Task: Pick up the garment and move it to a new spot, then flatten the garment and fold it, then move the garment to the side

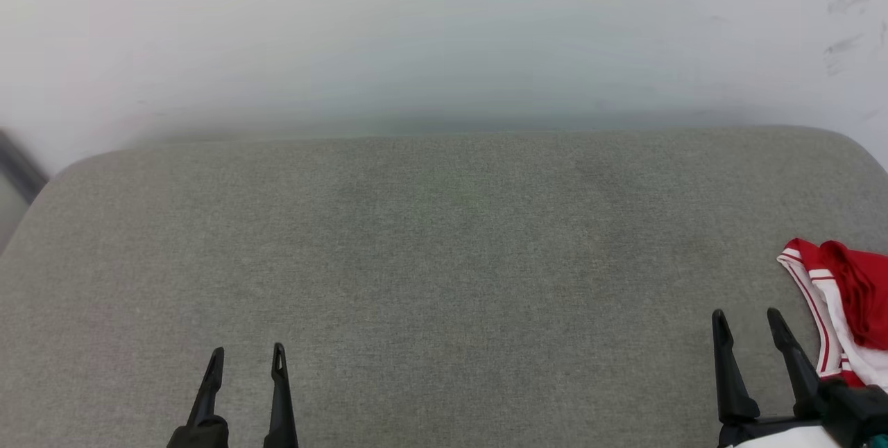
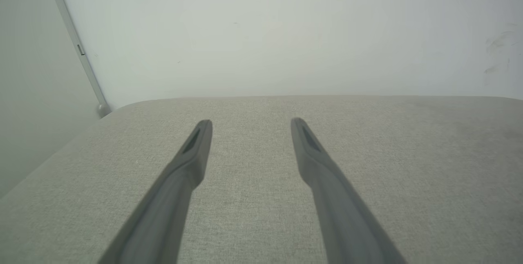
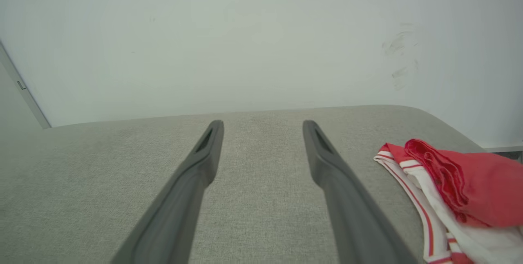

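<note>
at my far right the garment [image 1: 855, 290] sits folded; my right hand [image 1: 746, 316], wide and empty, should leave it alone.

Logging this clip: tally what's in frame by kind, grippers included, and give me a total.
Padded surfaces: 1, the grey padded surface
Garments: 1, the red-and-white garment, folded at that surface's right edge
Grippers: 2, the left gripper and the right gripper, both open and empty
Total: 4
</note>
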Robot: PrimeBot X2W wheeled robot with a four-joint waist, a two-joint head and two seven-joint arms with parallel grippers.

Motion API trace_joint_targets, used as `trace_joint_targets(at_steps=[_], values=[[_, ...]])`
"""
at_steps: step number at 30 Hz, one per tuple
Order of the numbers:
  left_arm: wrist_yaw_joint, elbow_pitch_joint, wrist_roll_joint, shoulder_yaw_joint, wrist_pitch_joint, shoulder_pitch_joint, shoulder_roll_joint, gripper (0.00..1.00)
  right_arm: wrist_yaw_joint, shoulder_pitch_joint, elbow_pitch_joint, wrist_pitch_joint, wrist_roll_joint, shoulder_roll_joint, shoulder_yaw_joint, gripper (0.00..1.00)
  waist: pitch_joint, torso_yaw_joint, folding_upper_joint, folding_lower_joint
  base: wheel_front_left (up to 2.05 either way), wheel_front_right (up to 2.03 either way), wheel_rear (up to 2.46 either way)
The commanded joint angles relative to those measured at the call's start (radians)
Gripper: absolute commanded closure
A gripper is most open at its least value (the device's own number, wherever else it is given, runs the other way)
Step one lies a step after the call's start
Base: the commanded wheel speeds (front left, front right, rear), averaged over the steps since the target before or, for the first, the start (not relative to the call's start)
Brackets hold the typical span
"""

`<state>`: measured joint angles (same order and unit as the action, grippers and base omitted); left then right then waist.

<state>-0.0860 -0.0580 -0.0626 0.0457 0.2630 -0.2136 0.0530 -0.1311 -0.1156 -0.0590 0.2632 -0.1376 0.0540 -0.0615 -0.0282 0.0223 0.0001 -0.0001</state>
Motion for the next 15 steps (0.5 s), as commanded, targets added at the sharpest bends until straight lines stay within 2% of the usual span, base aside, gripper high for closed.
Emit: trace_joint_targets(at_steps=[1, 10, 11, 15], values=[[0.005, 0.002, -0.001, -0.004, 0.002, -0.009, -0.002, 0.0, 0.001, -0.016, 0.008, 0.002, -0.009, -0.006, 0.001, 0.0, -0.001, 0.001, -0.0001, 0.0001, 0.0, 0.0, 0.0], [0.019, 0.016, -0.001, -0.012, 0.002, -0.008, -0.003, 0.0, 0.001, -0.033, 0.005, 0.002, -0.031, -0.006, 0.014, 0.0, 0.0, 0.002, -0.0001, 0.0001, 0.0, 0.0, 0.0], [0.017, 0.018, -0.002, -0.012, 0.0, -0.003, -0.001, 1.0, 0.0, -0.019, 0.002, 0.0, -0.023, -0.001, 0.013, 1.0, 0.001, 0.002, -0.0001, 0.0001, 0.0, 0.0, 0.0], [0.017, 0.056, -0.004, -0.012, -0.005, -0.008, -0.001, 1.0, 0.0, -0.022, -0.035, -0.001, -0.022, -0.001, 0.013, 1.0, 0.001, 0.002, -0.0001, 0.0001, 0.0, 0.0, 0.0]])
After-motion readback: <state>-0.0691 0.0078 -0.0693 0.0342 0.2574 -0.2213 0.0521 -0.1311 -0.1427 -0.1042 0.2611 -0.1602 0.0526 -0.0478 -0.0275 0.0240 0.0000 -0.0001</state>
